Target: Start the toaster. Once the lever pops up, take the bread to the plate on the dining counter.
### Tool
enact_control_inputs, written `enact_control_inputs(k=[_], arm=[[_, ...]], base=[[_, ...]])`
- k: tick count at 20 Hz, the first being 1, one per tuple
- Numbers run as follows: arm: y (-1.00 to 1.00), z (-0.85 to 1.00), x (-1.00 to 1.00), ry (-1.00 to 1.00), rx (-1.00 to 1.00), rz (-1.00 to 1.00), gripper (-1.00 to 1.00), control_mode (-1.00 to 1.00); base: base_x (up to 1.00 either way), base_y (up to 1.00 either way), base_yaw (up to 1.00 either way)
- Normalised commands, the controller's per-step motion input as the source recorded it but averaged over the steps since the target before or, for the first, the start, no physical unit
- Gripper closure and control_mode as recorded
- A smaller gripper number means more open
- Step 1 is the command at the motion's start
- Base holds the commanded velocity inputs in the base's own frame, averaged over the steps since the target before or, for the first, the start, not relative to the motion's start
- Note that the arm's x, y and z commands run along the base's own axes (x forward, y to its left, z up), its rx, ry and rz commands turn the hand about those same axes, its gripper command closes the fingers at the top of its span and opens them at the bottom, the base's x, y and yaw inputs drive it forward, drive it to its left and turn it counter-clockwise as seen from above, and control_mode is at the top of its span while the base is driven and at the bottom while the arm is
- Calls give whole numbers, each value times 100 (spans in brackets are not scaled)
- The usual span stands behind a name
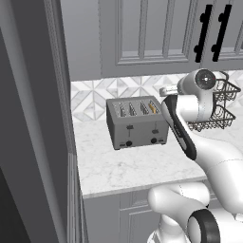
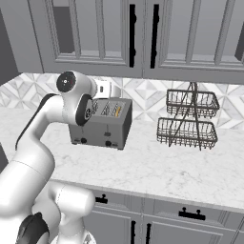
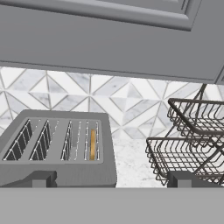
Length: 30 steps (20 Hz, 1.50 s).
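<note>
step: toaster (image 1: 136, 122) already started as far as I can tell, left black slide lever looks to be sitting up, right one down

toaster: sits on the marble surface (image 1: 142, 166) against the tiled backsplash, 4 slots, wire basket rack (image 2: 187, 119) well off to its right

bread: slice (image 3: 92, 143) is down in the rightmost slot, just the tan top edge showing

hand: hovering above and in front of the toaster's right end, fingers (image 3: 43, 178) spread wide apart, holding nothing

next move: I'd say wait for the right lever (image 1: 155, 131) to pop up, since that side has the bread, then take it out

watch out: lever is small, easy to slip off it or hit the knob under it
</note>
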Motion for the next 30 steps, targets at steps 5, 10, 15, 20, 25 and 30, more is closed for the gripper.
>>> enact_control_inputs(k=[5, 10, 15, 20, 25, 30], arm=[[0, 0, 0, 0, 0, 0, -100, -100], [0, 0, 0, 0, 0, 0, -100, -100], [0, 0, 0, 0, 0, 0, -100, -100], [0, 0, 0, 0, 0, 0, -100, -100], [0, 0, 0, 0, 0, 0, -100, -100], [0, 0, 0, 0, 0, 0, -100, -100]], base=[[0, 0, 0], [0, 0, 0], [0, 0, 0], [0, 0, 0], [0, 0, 0], [0, 0, 0]])
